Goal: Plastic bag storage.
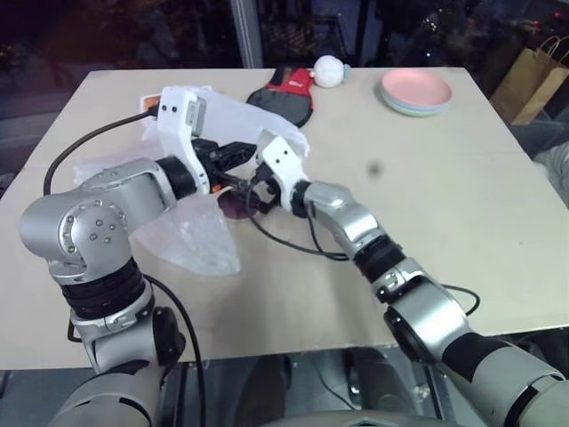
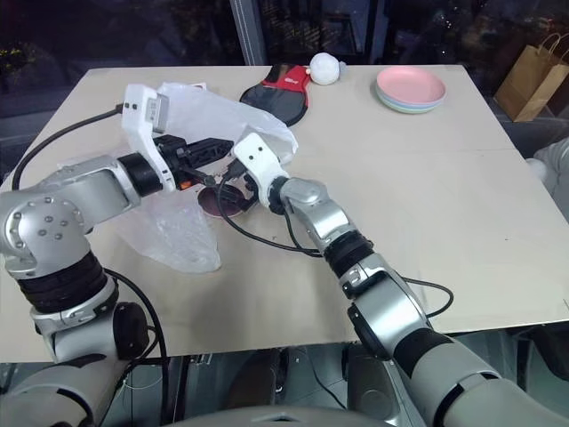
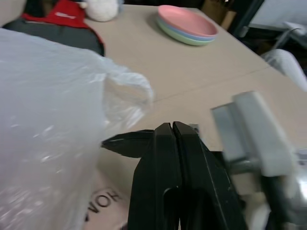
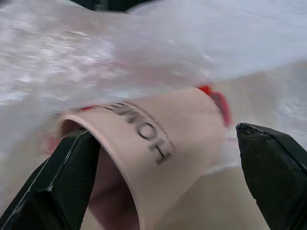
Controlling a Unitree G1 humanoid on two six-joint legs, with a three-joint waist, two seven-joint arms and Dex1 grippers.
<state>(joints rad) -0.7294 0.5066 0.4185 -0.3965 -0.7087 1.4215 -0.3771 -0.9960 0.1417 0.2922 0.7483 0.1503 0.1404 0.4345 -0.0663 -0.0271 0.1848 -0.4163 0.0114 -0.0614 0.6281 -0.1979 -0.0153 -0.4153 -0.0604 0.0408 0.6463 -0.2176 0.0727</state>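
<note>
The plastic bag (image 1: pixel 200 233), thin and translucent white, lies crumpled on the left part of the table (image 1: pixel 427 231), and part of it rises behind both grippers. A beige mug (image 4: pixel 158 139) with dark lettering lies on its side against the bag, with film draped over its far end. My right gripper (image 4: pixel 160 179) is open, one finger at the mug's mouth, the other out past the mug's far end. My left gripper (image 3: pixel 171 128) hovers just above the mug, shut. I see no film between its tips, and a bag handle loop (image 3: pixel 132 88) hangs beside it.
At the table's far edge lie a red and black pouch (image 1: pixel 286 92), a white ball (image 1: pixel 329 70) and a stack of pastel plates (image 1: pixel 416 92). A brown paper bag (image 1: pixel 533 78) stands off the table's right side. Black cables (image 1: pixel 293 240) trail near my arms.
</note>
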